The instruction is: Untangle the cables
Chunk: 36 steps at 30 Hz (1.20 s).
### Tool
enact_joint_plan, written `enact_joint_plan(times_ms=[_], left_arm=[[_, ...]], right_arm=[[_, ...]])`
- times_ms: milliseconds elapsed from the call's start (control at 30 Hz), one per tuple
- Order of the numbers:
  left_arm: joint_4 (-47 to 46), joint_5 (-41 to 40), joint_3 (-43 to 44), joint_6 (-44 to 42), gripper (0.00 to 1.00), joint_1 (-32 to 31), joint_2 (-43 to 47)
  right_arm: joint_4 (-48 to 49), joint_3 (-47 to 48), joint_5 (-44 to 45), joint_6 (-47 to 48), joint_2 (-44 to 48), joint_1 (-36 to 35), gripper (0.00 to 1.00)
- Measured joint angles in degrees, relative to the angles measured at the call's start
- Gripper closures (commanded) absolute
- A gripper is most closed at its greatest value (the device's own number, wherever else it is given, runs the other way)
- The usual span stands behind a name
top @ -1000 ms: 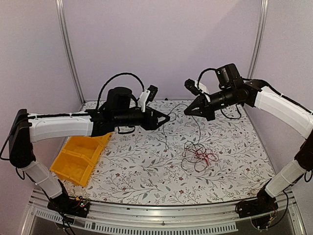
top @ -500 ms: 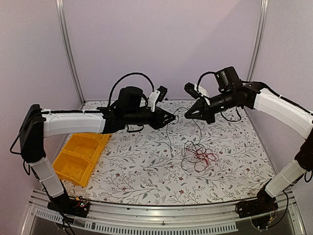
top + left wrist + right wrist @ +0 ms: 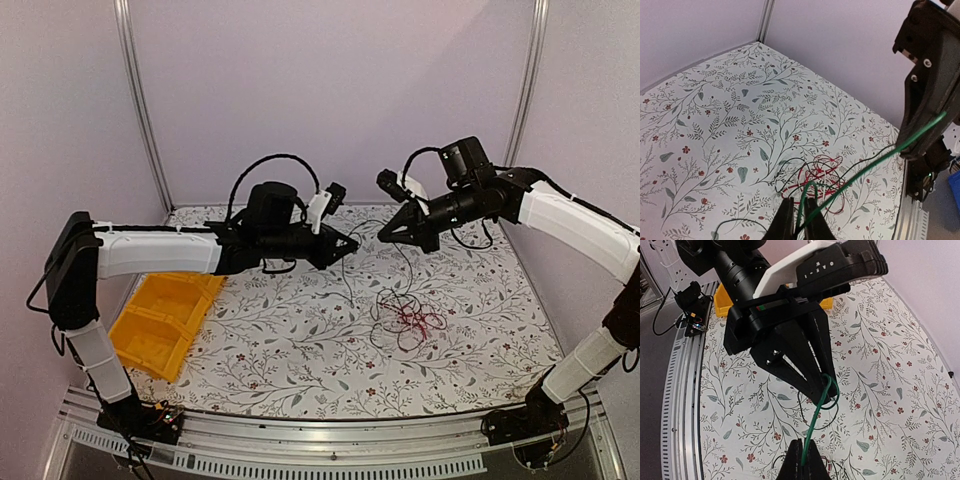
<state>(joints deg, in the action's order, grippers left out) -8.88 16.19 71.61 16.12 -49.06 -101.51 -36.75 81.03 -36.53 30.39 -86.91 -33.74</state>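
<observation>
Pale lilac walls [image 3: 330, 90] are enclosing a table [image 3: 290, 355] covered in a floral cloth, with a yellow bin [image 3: 160, 325] sitting at its left edge. Both arms are reaching inward above the far half of the table, their tips nearly meeting in the air. The left gripper [image 3: 350, 243] is pointing right and the right gripper [image 3: 384, 236] is pointing left, just beside it. A green wire [image 3: 875, 162] is arching slackly between them. In the left wrist view the left fingers [image 3: 786, 222] are standing almost together, pinching a loop of that wire. In the right wrist view the right fingers [image 3: 797, 462] are pressing fully together on its other end. The cables [image 3: 405, 315], a loose knot of thin black and red loops, are lying on the cloth below the grippers, right of centre. Thin dark strands are hanging from near the grippers down toward that knot.
</observation>
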Motion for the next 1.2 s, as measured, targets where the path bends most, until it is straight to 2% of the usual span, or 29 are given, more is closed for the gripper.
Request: enact_joint_plan(times_ms=[33, 167, 200, 267, 467, 567, 667, 733, 833, 867, 933, 1033, 1200], left_arm=[[-0.1, 0.0, 0.0, -0.2, 0.97, 0.0, 0.0], [-0.2, -0.3, 0.0, 0.0, 1.0, -0.1, 0.0], [-0.3, -0.6, 0.0, 0.2, 1.0, -0.1, 0.0], [-0.2, -1.7, -0.2, 0.6, 1.0, -0.1, 0.4], [1.0, -6.1, -1.4, 2.4, 1.0, -0.1, 5.2], [1.1, -7.0, -1.4, 3.3, 1.0, -0.1, 7.8], [1.1, -7.8, -1.7, 4.1, 1.0, -0.1, 9.5], [1.5, -8.6, -2.1, 4.6, 1.0, -0.1, 10.6], [4.0, -11.0, -2.4, 5.0, 1.0, -0.1, 13.1], [5.4, -12.3, -2.3, 4.7, 1.0, -0.1, 14.5], [9.4, -15.0, -0.6, 3.0, 1.0, -0.1, 17.4], [15.8, -21.4, 6.5, -1.5, 1.0, -0.2, 22.3], [16.7, -28.6, 16.5, -7.2, 1.0, -0.2, 32.4]], right_arm=[[0.1, 0.0, 0.1, 0.0, 0.0, 0.0, 0.94], [3.2, -2.4, 1.8, -0.3, 0.1, 0.0, 0.52], [3.9, -3.3, 2.4, -1.1, 0.1, 0.0, 0.45], [6.0, -6.9, 4.1, -1.2, 0.0, 0.0, 0.37], [10.8, -15.8, 7.5, -1.1, -5.4, 0.0, 0.26], [12.4, -16.9, 7.7, -1.3, -10.3, 0.0, 0.26], [14.0, -16.8, 8.0, -1.7, -14.5, 0.0, 0.32], [14.8, -16.2, 8.5, -2.5, -17.3, 0.0, 0.45], [16.0, -15.9, 9.8, -4.0, -20.9, 0.0, 0.71], [16.2, -15.9, 10.3, -4.3, -21.6, 0.0, 0.74], [16.5, -15.9, 11.1, -5.4, -22.6, 0.2, 0.74], [16.7, -16.1, 12.2, -6.2, -23.2, 1.1, 0.73], [17.0, -16.2, 14.2, -7.8, -23.5, 5.2, 0.7]])
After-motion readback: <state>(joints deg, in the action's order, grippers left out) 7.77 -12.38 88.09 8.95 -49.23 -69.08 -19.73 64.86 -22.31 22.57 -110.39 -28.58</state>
